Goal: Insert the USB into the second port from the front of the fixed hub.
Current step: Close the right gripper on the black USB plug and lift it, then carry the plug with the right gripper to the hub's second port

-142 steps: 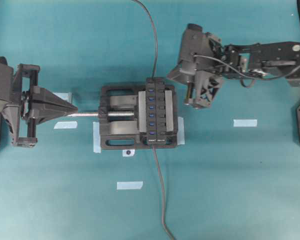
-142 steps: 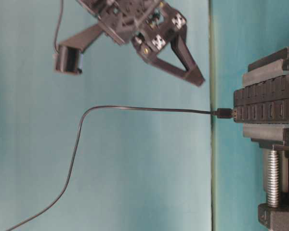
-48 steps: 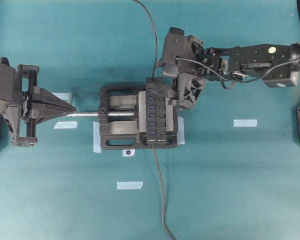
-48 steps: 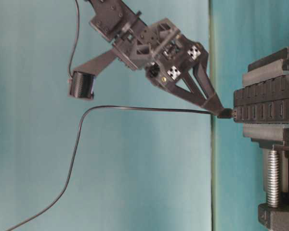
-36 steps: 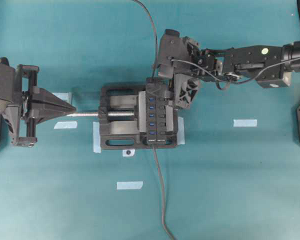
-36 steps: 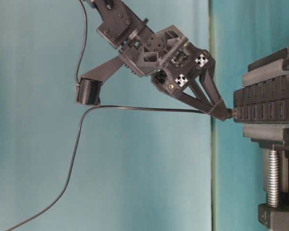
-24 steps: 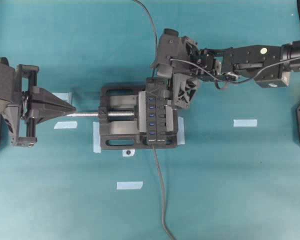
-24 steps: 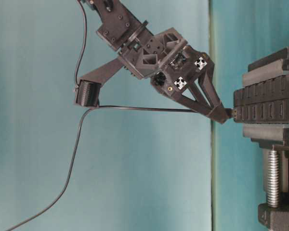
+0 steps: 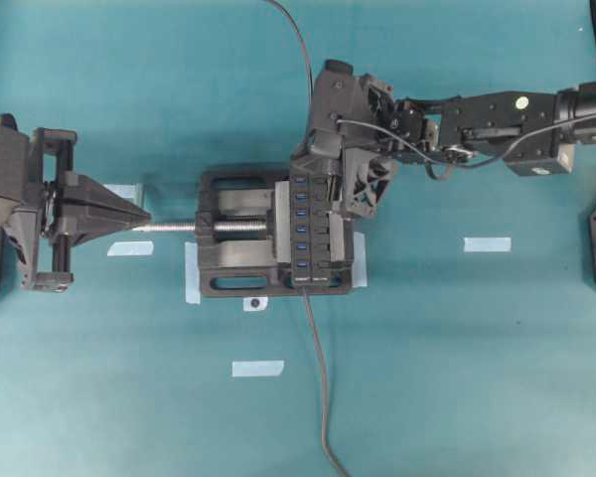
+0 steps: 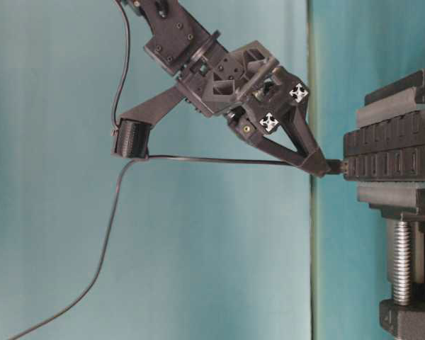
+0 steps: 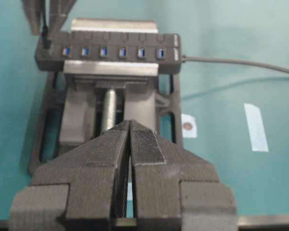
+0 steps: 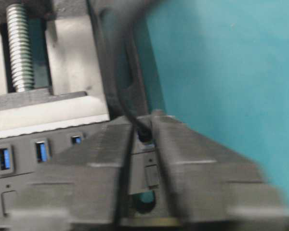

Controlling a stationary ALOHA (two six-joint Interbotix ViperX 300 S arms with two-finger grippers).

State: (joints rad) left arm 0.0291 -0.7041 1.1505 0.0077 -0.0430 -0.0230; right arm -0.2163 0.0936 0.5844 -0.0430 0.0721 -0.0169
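Table-level exterior: the right pincer [image 10: 319,166] is clamped on the USB [image 10: 333,166], plugged into the fixed hub's [image 10: 389,152] end port (hub held in a vise [image 9: 233,260]). The left pincer [image 11: 130,144] is closed, empty.

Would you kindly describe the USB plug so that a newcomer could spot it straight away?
Find the black vise at the table's centre; clamped in it is the long black hub with a row of blue ports. At the hub's far end, the right gripper pinches a small black plug. Unlike the hub's own cable, its thin cable leaves from that gripped end.
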